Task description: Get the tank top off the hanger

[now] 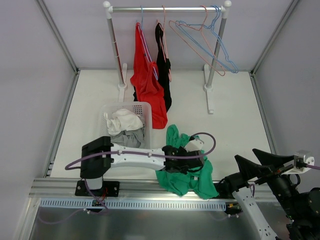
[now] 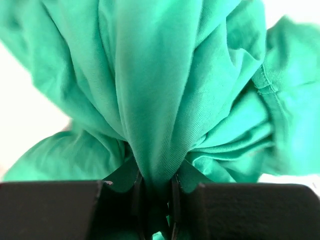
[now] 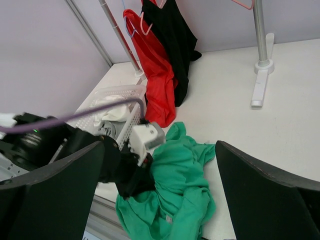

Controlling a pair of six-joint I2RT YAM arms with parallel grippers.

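A red tank top (image 1: 150, 87) and a black tank top (image 1: 164, 70) hang on hangers (image 1: 142, 30) from the rail (image 1: 170, 9) at the back; they also show in the right wrist view as red (image 3: 157, 85) and black (image 3: 172, 40). A crumpled green garment (image 1: 186, 177) lies off any hanger near the table's front edge. My left gripper (image 1: 196, 164) is shut on a bunched fold of this green garment (image 2: 165, 100), the cloth pinched between its fingers (image 2: 137, 200). My right gripper (image 1: 258, 160) hovers open at the front right, with nothing in it (image 3: 160, 150).
A white basket (image 1: 146, 108) holding white and grey clothes stands left of the green garment, by the left arm. Empty pink and blue hangers (image 1: 212, 42) hang on the rail's right half. The rack's two feet (image 1: 210, 97) rest on the table.
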